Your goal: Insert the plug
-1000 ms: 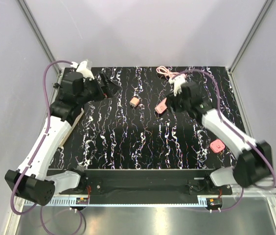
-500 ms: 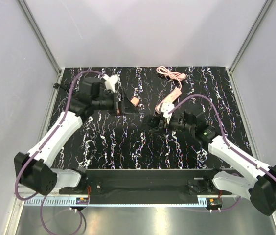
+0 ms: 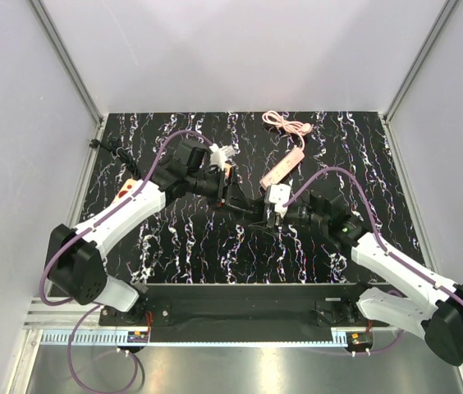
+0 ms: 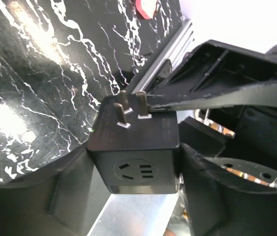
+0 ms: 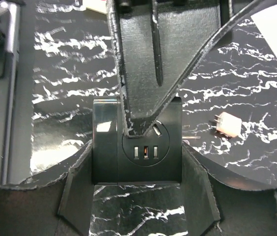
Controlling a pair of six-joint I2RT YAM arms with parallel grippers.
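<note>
Both arms meet over the middle of the black white-veined marble-pattern table top (image 3: 174,246), and both are on the same thing: a black cube adapter (image 4: 143,132) of glossy plastic with 3 metal prongs on 1 face. In the left wrist view the left gripper (image 4: 136,172) pinches the cube by 2 opposite sides, with a socket face turned towards that camera. In the right wrist view the right gripper (image 5: 137,167) clamps what appears to be the same cube across another pair of sides. There, 1 ribbed finger of the left gripper lies on the round face with the small ports.

The plug (image 5: 227,124), a small pale-pink block with short pins at 1 end, lies loose on the table top. It is off to the side of the cube and touched by neither gripper. The long slim pink power strip (image 3: 285,168) lies apart, further back.

The step in hand looks like a handover or regrip of the adapter, so the insertion itself has not begun. Next, 1 gripper probably has to let go cleanly while the other keeps the cube steady with a socket face exposed. The freed gripper can then go to the plug, grasp it by its body and line its pins up with the slots.
</note>
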